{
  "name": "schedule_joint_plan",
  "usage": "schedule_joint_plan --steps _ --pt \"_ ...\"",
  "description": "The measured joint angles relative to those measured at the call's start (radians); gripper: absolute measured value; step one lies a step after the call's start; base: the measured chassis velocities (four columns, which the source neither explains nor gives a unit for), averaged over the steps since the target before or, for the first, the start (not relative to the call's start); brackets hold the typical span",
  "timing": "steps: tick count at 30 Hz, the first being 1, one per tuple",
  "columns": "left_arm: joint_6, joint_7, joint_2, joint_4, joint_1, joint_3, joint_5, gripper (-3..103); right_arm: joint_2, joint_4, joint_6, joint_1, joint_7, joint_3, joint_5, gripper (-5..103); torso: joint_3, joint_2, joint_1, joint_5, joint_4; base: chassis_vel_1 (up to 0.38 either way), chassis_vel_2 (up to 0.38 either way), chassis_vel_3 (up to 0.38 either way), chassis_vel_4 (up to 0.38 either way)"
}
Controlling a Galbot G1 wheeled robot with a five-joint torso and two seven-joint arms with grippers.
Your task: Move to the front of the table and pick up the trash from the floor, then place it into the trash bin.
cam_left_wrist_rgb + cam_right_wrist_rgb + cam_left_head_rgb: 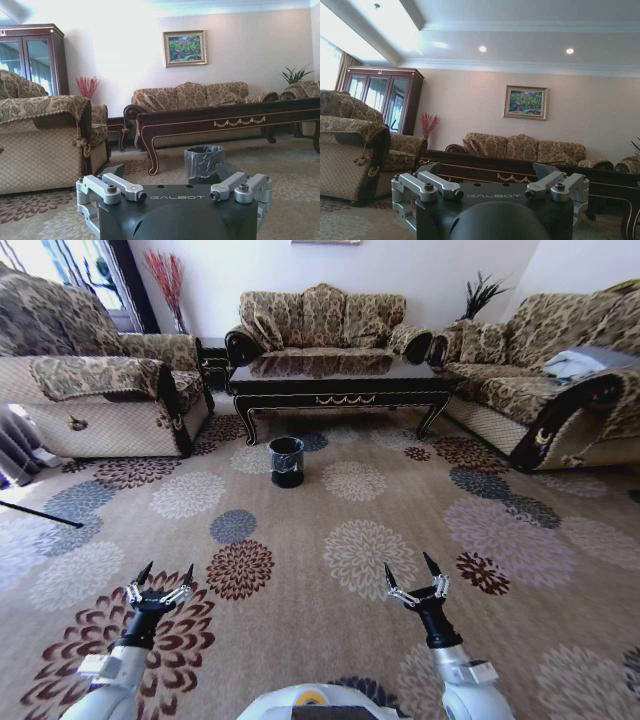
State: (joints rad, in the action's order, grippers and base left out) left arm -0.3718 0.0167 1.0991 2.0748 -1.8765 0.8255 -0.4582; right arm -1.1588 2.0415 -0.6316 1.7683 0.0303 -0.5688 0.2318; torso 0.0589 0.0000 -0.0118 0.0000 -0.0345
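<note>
Both grippers [160, 576] [415, 570] spread, empty, above floor [300, 540]; trash bin [286, 461] apparently before table [340, 380].

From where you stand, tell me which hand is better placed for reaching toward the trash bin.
Left, marginally. The trash bin stands in front of the coffee table, slightly left of centre on the carpet. The left hand and right hand are both open, held low and well short of it; driving closer seems needed first.

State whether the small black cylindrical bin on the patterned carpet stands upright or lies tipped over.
Upright. The small black cylindrical bin rests on its base before the glossy dark coffee table, round mouth facing up; the left wrist view shows vertical walls.
</note>
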Motion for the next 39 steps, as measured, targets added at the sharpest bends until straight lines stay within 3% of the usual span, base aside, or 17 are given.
schedule_joint_plan --steps 22,39 --pt "0.0 0.0 0.0 0.0 0.0 0.0 0.0 100 0.0 0.0 0.0 0.0 0.0 0.0 0.0 100 0.0 0.0 0.0 0.0 0.0 0.115 -0.115 -0.121 0.115" --pt "0.0 0.0 0.0 0.0 0.0 0.0 0.0 100 0.0 0.0 0.0 0.0 0.0 0.0 0.0 100 0.001 0.0 0.0 0.0 0.0 0.003 -0.004 -0.002 0.003"
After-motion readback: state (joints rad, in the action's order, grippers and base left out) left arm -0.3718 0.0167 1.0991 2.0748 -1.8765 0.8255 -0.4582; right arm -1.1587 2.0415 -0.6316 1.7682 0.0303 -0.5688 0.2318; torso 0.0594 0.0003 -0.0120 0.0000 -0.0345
